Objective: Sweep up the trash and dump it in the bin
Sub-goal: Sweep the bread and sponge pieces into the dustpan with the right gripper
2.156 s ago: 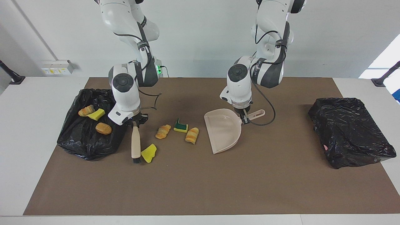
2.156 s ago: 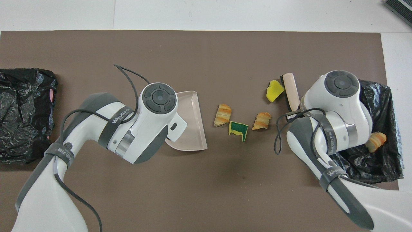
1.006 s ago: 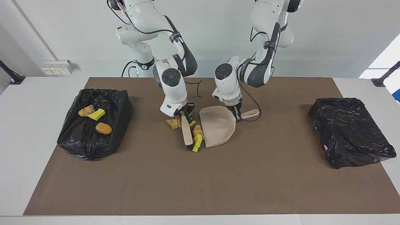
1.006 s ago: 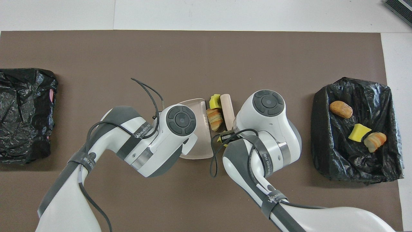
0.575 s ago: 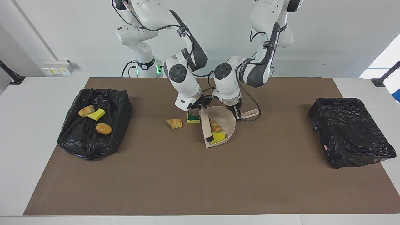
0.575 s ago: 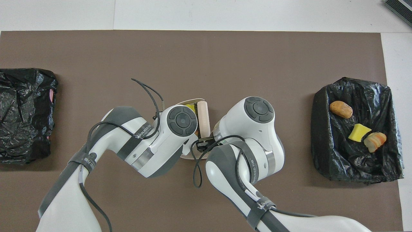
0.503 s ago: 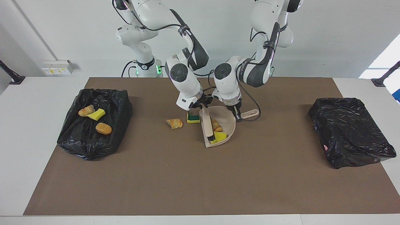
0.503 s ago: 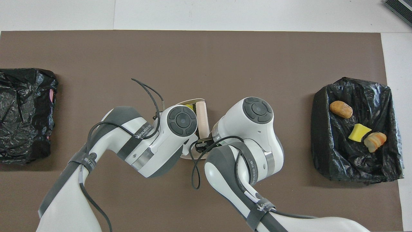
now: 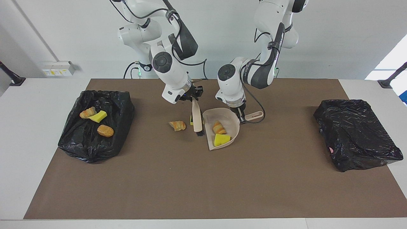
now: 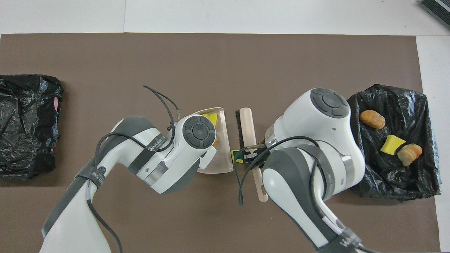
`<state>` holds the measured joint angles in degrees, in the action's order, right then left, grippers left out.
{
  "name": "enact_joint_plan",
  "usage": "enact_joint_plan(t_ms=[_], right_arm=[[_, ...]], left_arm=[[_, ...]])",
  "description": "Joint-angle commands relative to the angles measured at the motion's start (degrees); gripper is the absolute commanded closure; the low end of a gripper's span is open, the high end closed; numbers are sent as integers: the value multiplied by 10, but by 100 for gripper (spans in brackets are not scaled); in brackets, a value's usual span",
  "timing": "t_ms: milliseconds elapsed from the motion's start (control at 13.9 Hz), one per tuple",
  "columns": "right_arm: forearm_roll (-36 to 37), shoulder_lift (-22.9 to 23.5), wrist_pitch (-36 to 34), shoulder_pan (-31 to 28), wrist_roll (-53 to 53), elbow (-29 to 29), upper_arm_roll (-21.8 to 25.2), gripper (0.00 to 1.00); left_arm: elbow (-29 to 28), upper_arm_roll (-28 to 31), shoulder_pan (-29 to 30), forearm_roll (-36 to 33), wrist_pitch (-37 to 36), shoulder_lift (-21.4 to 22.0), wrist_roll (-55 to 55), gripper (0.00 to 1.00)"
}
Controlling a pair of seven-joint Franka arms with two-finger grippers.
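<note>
We're mid-sweep imo: right tool (image 9: pixel 193 96) clamped on the brush (image 9: pixel 197 118), left tool (image 9: pixel 240 115) clamped on the dustpan (image 9: pixel 234 124) w/ a croissant (image 9: pixel 218 127) + sponge (image 9: pixel 221 139) inside, so next pass needs the brush past the stray croissant (image 9: pixel 177 125) & green sponge (image 10: pixel 235 155).

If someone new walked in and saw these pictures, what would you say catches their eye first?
Mid-mat, the right gripper holds a brush beside the dustpan, which the left gripper holds by its handle. The pan carries a croissant piece and a yellow sponge. At the right arm's end, a black bin holds three more bits of trash.
</note>
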<state>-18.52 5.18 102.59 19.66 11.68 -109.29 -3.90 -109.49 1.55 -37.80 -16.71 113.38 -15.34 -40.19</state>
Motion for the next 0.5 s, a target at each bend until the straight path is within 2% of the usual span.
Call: enact_joint_plan(t_ms=[0, 144, 431], right_arm=[[71, -23, -23, -8, 66, -16, -4, 100], [107, -43, -24, -29, 105, -51, -5, 100], [146, -99, 4, -51, 104, -174, -6, 100]], left_arm=[[-13, 6, -15, -11, -15, 10, 40, 100], [-13, 6, -18, -11, -18, 11, 42, 100], [-19, 4, -28, -11, -33, 18, 59, 100]])
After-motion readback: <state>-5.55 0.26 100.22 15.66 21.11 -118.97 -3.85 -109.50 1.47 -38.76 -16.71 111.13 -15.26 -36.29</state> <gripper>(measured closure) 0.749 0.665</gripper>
